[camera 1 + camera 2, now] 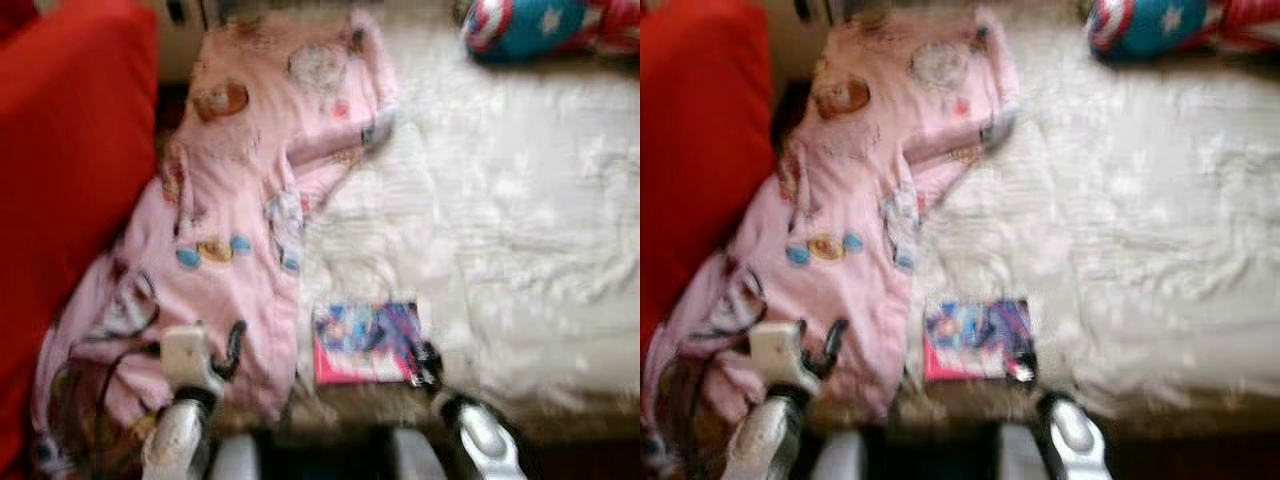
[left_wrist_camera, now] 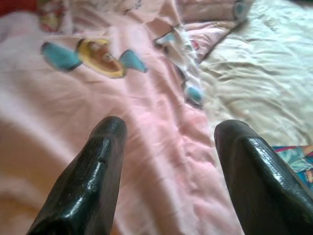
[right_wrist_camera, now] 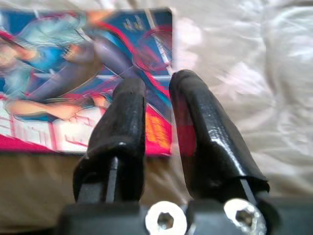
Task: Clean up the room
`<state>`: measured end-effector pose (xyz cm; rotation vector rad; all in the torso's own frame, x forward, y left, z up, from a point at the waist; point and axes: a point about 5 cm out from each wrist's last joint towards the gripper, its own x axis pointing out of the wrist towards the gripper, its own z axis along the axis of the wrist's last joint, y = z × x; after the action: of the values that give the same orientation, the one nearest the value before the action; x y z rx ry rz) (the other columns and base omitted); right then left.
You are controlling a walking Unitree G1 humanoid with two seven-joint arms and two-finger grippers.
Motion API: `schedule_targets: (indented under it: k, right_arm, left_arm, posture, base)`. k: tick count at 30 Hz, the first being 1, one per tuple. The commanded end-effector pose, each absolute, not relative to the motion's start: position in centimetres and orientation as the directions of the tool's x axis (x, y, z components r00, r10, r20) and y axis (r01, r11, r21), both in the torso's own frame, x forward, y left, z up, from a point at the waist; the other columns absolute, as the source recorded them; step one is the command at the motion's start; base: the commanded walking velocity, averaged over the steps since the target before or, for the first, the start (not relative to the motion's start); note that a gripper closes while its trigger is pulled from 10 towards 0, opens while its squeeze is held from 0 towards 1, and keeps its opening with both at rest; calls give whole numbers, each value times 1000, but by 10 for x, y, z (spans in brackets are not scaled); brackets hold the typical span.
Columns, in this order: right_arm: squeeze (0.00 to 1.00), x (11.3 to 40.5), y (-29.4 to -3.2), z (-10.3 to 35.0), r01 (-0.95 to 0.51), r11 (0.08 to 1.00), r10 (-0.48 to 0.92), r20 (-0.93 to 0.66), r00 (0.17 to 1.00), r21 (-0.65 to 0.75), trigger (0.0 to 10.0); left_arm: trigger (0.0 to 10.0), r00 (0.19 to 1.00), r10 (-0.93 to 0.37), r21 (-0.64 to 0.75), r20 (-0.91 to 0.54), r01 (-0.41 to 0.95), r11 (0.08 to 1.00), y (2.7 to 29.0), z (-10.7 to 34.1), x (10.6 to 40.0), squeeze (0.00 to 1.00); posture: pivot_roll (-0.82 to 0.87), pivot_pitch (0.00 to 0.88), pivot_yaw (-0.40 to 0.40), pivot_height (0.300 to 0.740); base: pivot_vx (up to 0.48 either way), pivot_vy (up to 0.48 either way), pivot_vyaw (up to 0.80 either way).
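My right gripper [image 3: 155, 85] hangs over the near corner of a colourful book [image 1: 366, 342], its 2 black fingers [image 3: 195, 127] drawn almost together with only a thin gap between them; whether the jaws pinch the cover, I cannot tell. The book lies flat near the front edge of the bed [image 1: 500, 220], on a rumpled white cover, at about 6 o'clock in my head view. At 9 o'clock from it, just beside it, a pink blanket [image 1: 240, 220] printed with cartoon faces runs from the bed's far edge at 11 o'clock down to 7 o'clock. My left gripper [image 2: 168, 132] hovers low over that blanket, jaws spread wide and holding nothing, pink cloth showing between the fingertips [image 2: 110, 132]. A red cushion [image 1: 70, 170] fills the 9 o'clock side, touching the blanket. At 1 o'clock, well apart from the book, a blue, red and white plush toy [image 1: 525, 25] rests at the bed's far edge. The head views are blurred.
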<state>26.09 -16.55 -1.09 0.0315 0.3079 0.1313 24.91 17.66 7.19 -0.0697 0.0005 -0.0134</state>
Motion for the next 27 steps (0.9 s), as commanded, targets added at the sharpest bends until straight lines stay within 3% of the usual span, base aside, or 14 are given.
schedule_targets:
  k: [1,14,15,19,27]
  right_arm:
    - [0,262,-153,-11,-143,987,159,-300,941,73,10000]
    - [0,262,-170,-20,39,983,34,-382,923,180,10000]
    - [1000,263,-176,-19,74,978,8,-386,922,197,10000]
    - [1000,267,-187,-17,148,958,-43,-391,919,243,10000]
    - [1000,288,-192,1,160,944,-59,-331,942,288,10000]
  left_arm:
    - [10000,997,28,-58,-75,-33,998,190,56,235,0]
    - [10000,997,16,-51,-77,-20,999,188,56,234,0]
    - [10000,997,15,-50,-77,-19,999,188,57,234,0]
    - [10000,997,14,-49,-79,-18,999,188,57,233,0]
    - [10000,997,8,-29,-80,-10,1000,192,59,231,0]
  posture:
    - [-48,254,-14,615]
    - [-33,278,-3,615]
    - [-26,290,5,615]
    - [-11,301,15,615]
    - [13,314,36,615]
  base:
    - [0,0,0]
    - [0,0,0]
    - [0,0,0]
    - [0,0,0]
    - [0,0,0]
